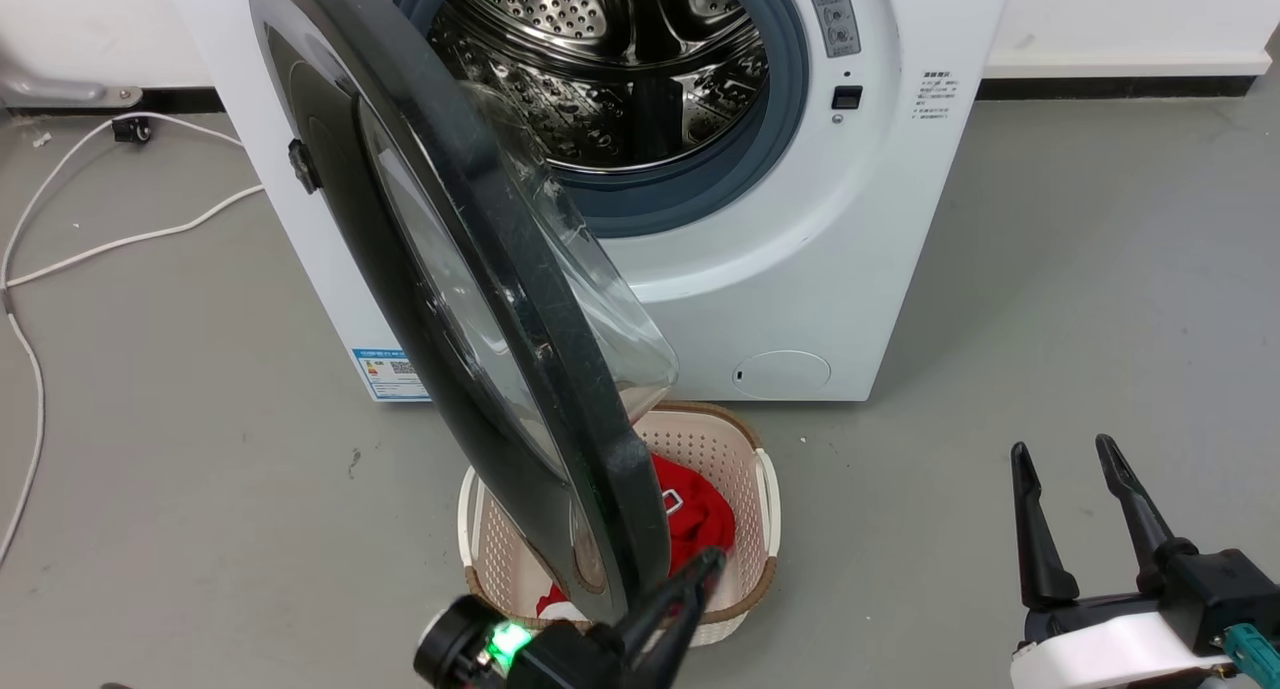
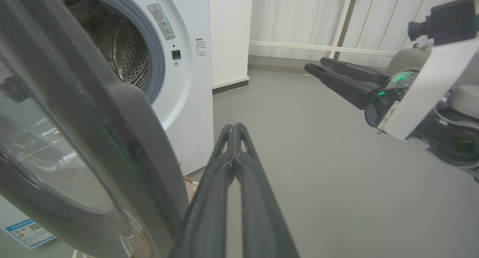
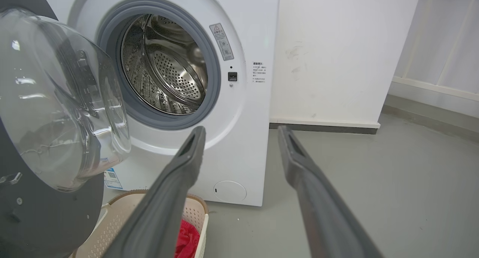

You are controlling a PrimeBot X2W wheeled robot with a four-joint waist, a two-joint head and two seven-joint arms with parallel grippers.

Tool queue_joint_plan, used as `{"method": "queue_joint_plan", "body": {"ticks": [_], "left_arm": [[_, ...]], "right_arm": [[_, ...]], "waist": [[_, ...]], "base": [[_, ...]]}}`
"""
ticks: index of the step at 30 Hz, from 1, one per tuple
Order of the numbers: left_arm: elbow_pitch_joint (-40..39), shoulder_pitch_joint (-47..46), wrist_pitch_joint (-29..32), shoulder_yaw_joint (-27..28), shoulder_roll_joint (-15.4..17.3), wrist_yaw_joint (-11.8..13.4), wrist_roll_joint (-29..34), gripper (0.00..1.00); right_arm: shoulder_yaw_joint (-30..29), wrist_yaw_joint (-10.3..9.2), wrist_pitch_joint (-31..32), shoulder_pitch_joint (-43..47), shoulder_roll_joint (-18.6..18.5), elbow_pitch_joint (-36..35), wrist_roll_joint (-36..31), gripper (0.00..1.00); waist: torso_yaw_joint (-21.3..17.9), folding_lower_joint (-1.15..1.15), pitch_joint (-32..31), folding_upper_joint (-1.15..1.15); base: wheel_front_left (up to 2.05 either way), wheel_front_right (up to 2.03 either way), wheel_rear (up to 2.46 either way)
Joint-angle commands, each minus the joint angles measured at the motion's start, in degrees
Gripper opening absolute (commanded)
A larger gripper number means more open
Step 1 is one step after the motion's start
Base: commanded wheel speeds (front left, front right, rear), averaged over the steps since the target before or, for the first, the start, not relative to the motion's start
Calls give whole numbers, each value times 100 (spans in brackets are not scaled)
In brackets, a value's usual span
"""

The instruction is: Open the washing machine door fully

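Washing machine door (image 1: 520,309): it stands out from the washing machine (image 1: 800,269) nearly edge-on to us, hinged on our left side. Its clear glass bowl faces our right. We judge it about half open.
Left tool (image 1: 708,564): fingers pressed together, holding nothing. The tip is just beside the door's free rim, on the bowl side. We cannot tell whether it touches.
Right tool (image 1: 1062,447): fingers spread wide and empty, well apart from the door, above the floor on our right.
Key relation: the door lies to the left of the left tool, and its long face runs from the machine toward us. We judge that a leftward push on the rim would swing it wider. The left arm is much the nearer.
Underneath: a laundry basket (image 1: 715,444) holding a red garment (image 1: 700,519) sits below the door's free edge.
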Motion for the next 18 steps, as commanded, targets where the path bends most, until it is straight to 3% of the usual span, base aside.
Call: {"method": "queue_joint_plan", "body": {"ticks": [1,7,18], "left_arm": [[89,-144,-127,81,-65,87,42,0],[547,-511,-478,351,-312,348,60,0],[1200,-1042,-683,497,-490,469,24,0]], "right_arm": [[6,-4,-5,3,14,16,48,100],[25,-4,-21,-47,14,56,80,100],[71,-4,-25,-132,14,145,131,100]], "waist": [[-10,0,17,0],[-50,0,58,0],[-115,0,133,0]], "base": [[0,0,0],[0,0,0],[0,0,0]]}}
